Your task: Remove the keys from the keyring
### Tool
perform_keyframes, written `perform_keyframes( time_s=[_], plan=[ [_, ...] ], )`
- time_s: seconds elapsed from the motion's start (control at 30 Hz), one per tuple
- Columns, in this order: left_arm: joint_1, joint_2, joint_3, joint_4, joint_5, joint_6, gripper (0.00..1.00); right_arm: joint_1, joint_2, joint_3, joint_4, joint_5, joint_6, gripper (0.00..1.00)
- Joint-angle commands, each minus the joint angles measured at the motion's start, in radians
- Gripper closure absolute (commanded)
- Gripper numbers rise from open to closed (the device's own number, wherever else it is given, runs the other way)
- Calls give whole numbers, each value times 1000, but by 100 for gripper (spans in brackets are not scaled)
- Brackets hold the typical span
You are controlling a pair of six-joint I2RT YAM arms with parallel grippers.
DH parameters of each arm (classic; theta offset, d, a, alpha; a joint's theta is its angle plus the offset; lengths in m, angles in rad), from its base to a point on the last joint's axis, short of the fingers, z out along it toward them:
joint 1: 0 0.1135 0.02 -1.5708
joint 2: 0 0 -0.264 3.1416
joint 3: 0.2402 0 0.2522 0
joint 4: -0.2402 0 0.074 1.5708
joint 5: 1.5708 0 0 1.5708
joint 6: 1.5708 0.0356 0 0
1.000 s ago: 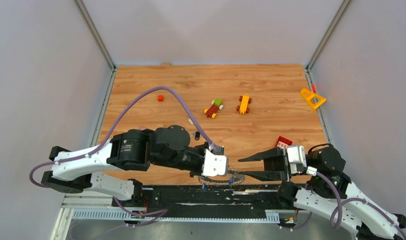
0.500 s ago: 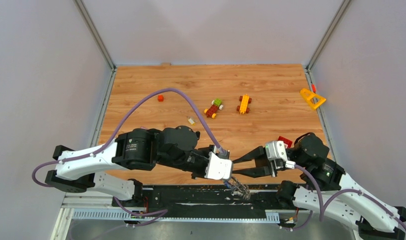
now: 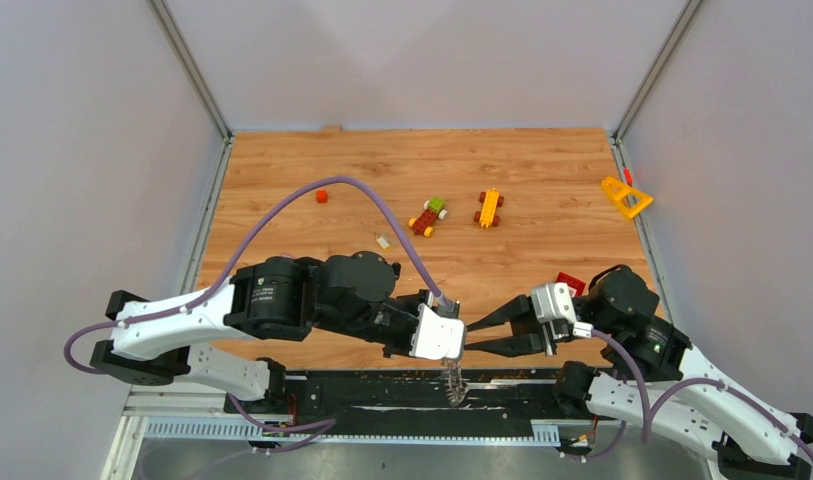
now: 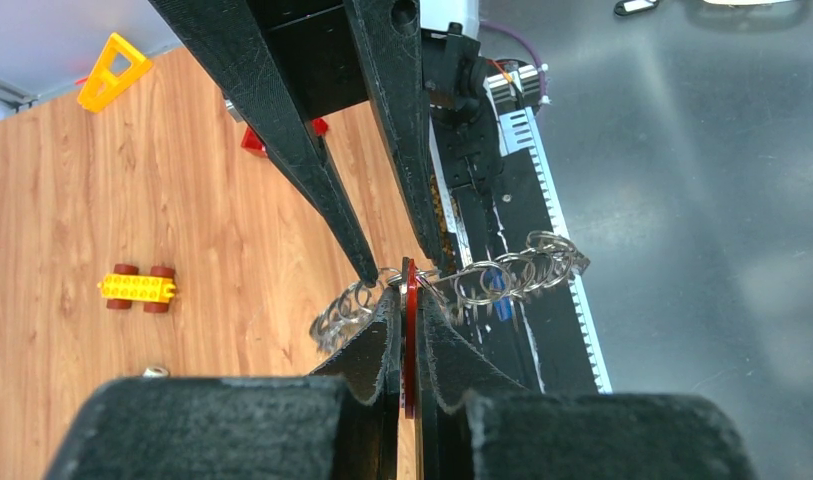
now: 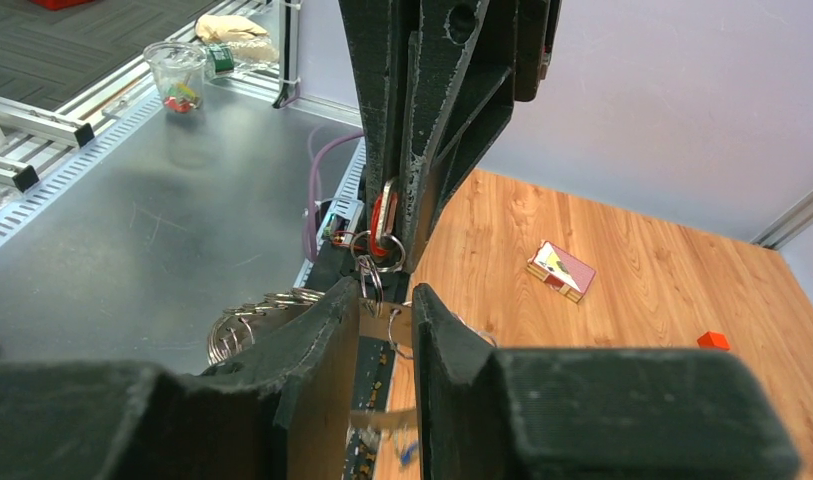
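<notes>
My left gripper (image 3: 454, 347) is shut on a flat red key head (image 4: 410, 318) and holds it over the table's near edge. The keyring, a loop of small silver rings (image 4: 512, 270), hangs from that key; from above it shows as a thin bunch (image 3: 452, 385) below the gripper. A blue key (image 4: 497, 302) dangles on the loop. My right gripper (image 3: 469, 337) is open, its tips right against the left gripper. In the right wrist view its fingers (image 5: 322, 330) straddle the hanging rings (image 5: 372, 270) and a tan tag (image 5: 382, 322) under the red key head (image 5: 382, 225).
On the wooden table (image 3: 542, 170) lie a red-green toy vehicle (image 3: 428, 216), a yellow vehicle (image 3: 489, 207), a yellow triangle (image 3: 625, 197), a small red cube (image 3: 321, 196) and a red block (image 3: 570, 283) by the right arm. A black rail (image 3: 382, 395) runs along the near edge.
The left gripper kept the keyring over the near edge and barely moved. The right arm moved left to meet it. The ring has swung from slanting right to hanging straight down.
</notes>
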Motion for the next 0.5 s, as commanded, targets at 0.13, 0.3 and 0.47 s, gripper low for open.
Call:
perform_keyframes(
  time_s=[0.13, 0.3, 0.47],
  plan=[
    [-2, -9, 47, 54, 6, 20, 100, 1, 18, 8, 36, -29, 31, 74],
    [-1, -10, 48, 54, 1, 20, 100, 1, 24, 8, 40, -43, 38, 77],
    [-2, -19, 41, 58, -11, 20, 100, 1, 18, 2, 35, -52, 37, 91]
  ],
)
